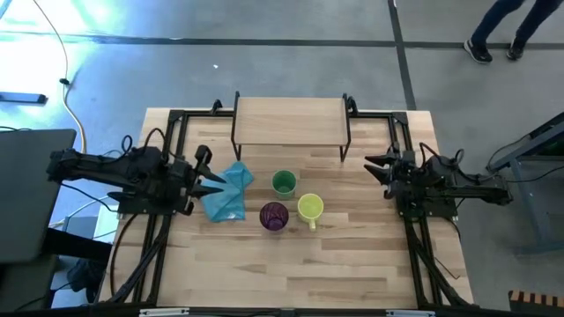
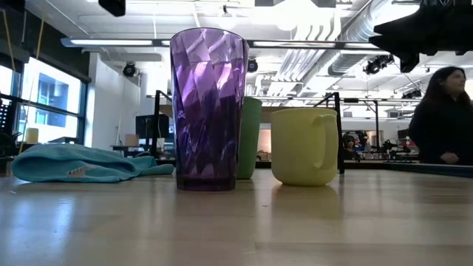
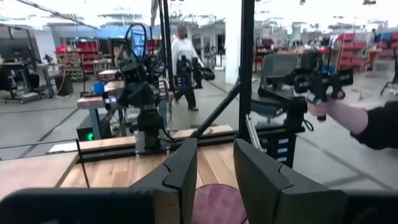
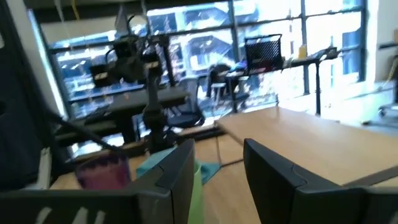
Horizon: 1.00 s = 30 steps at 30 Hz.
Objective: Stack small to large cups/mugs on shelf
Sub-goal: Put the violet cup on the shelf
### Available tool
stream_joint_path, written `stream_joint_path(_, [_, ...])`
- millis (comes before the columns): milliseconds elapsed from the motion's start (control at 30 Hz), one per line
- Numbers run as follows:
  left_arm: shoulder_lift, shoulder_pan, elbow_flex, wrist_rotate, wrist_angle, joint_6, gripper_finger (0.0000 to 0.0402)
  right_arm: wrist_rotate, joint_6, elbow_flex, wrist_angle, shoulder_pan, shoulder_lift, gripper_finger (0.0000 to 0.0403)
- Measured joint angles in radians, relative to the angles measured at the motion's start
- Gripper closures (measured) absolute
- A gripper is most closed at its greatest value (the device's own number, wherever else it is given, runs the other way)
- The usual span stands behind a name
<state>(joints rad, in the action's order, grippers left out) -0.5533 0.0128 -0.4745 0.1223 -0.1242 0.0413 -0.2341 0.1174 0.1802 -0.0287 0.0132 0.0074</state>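
A purple tumbler (image 1: pixel 274 216) (image 2: pixel 208 111), a green cup (image 1: pixel 284 183) (image 2: pixel 250 137) and a yellow-green mug (image 1: pixel 310 209) (image 2: pixel 304 146) with its handle toward the near edge stand upright on the table's middle. The wooden shelf (image 1: pixel 291 120) stands on black legs at the far edge. My left gripper (image 1: pixel 211 177) is open and empty above the table's left side, over the blue cloth. My right gripper (image 1: pixel 372 165) is open and empty at the table's right side. The tumbler's rim shows between the left fingers in the left wrist view (image 3: pixel 214 202).
A light blue cloth (image 1: pixel 227 192) (image 2: pixel 77 162) lies crumpled left of the cups. Black frame rails (image 1: pixel 414 238) run along both table sides. A person's hand (image 3: pixel 339 112) and a person (image 2: pixel 443 114) show in the room beyond the table.
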Motion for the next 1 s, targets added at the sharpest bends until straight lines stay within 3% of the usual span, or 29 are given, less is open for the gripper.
stream_joint_path(267, [-0.099,0.000,-0.024,0.000,0.025,0.008,0.0307,0.010,0.013,0.000,0.118,0.000,0.000,0.0275])
stream_joint_path(567, [-0.178,0.000,-0.024,0.000,0.032,-0.005,0.0307,0.106,-0.014,0.002,0.202,0.000,0.000,0.0275])
stream_joint_path(867, [-0.207,0.000,-0.025,-0.001,0.048,-0.097,0.0307,0.107,-0.095,0.002,0.199,0.000,0.000,0.0275])
stream_joint_path(1000, [-0.246,0.000,-0.085,-0.014,0.138,-0.161,0.0307,0.107,-0.125,0.003,0.199,0.000,0.000,0.0275])
